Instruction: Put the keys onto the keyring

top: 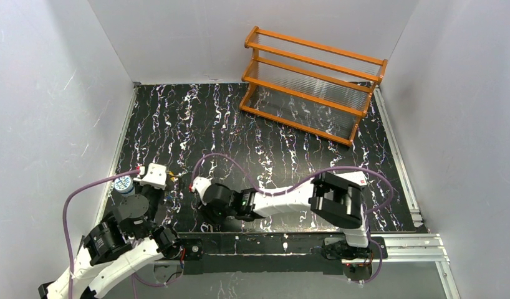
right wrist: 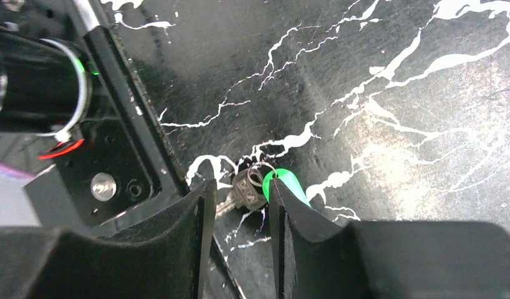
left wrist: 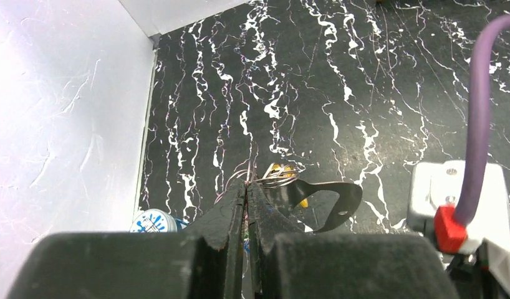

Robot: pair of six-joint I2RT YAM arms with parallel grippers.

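The right gripper [right wrist: 240, 184] is straddling a grey key [right wrist: 247, 192] at the lower middle of its wrist view. Its jaws are standing part spread, one on each side of the head and neither clearly pressing on it. A green key [right wrist: 291, 185] is lying just beside it, against the finger on the right of the frame. The step in hand looks like picking up the grey key, which is calling for a square pinch on its head alone. The pinch should be low enough to catch the flat metal without scraping the table [right wrist: 396, 93]. The green one is best left out of the bite, though a small ring is joining the two, so they will lift together. The left gripper [left wrist: 247, 184] is showing jaws pressed together, seemingly pinching the thin wire of the keyring [left wrist: 269, 181] at the centre of its view. A yellow key [left wrist: 279, 170] and a flat black piece [left wrist: 330, 198] are hanging at its tips. A black plate [right wrist: 125, 168] is running close along the left of the grey key, leaving little margin there, while open marble is lying to the upper right. In the top view a can [top: 122, 183] and the wall [top: 53, 124] are crowding the left wrist at lower left. The rack [top: 312, 84] is standing well apart at upper right.
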